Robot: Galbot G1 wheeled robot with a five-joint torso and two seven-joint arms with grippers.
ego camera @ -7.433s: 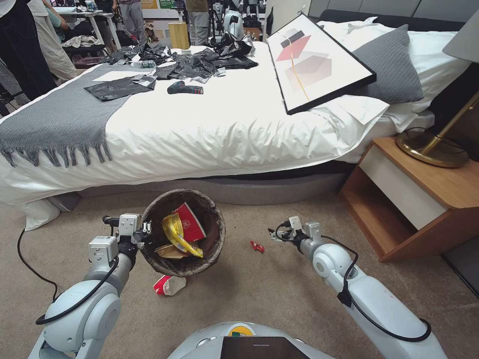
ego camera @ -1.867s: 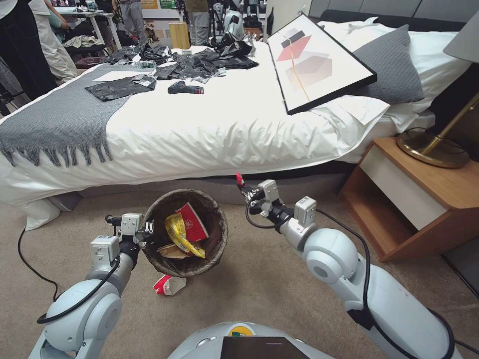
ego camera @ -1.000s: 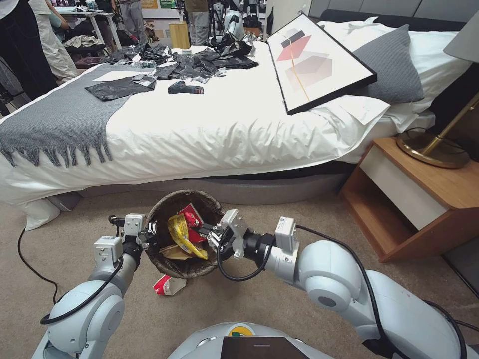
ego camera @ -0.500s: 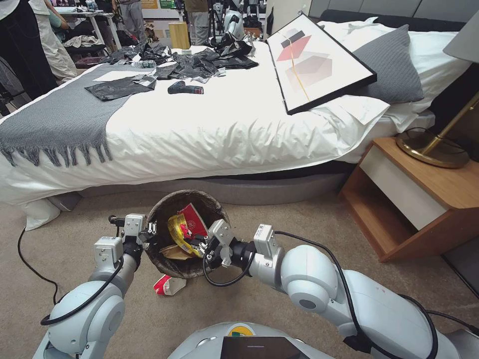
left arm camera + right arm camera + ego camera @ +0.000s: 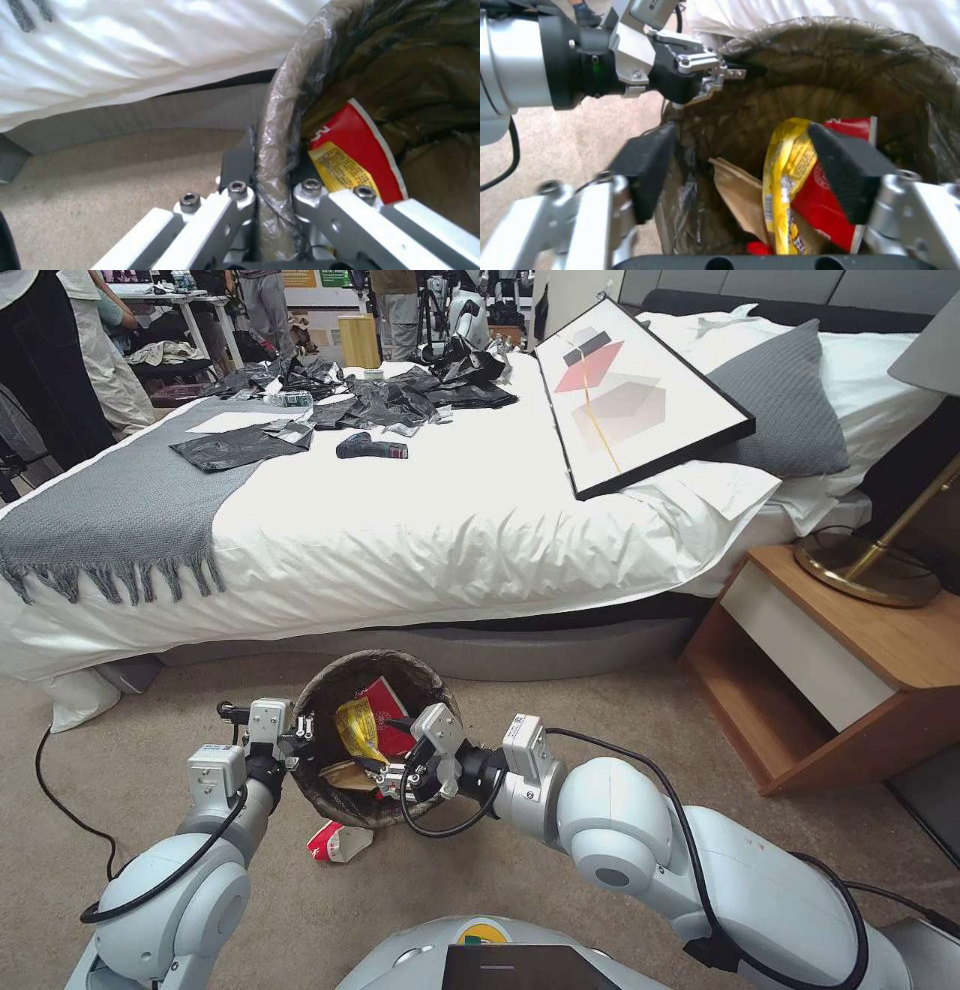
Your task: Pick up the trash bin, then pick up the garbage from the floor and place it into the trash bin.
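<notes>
The trash bin, lined with a dark bag, hangs just above the carpet before the bed. My left gripper is shut on its rim, one finger inside and one outside. My right gripper reaches over the bin's near side, open, with nothing between its fingers. Inside the bin lie a yellow wrapper, a red carton, tan paper and a small red piece low down. A red-white carton lies on the floor under the bin's near edge.
The bed stands close behind the bin, with a framed picture and black bags on it. A wooden nightstand with a lamp base is at the right. A black cable loops on the carpet at the left.
My right gripper took the small red wrapper off the floor, carried it over the bin, dipped into the opening and now stands open. The left gripper has kept hold of the rim.
</notes>
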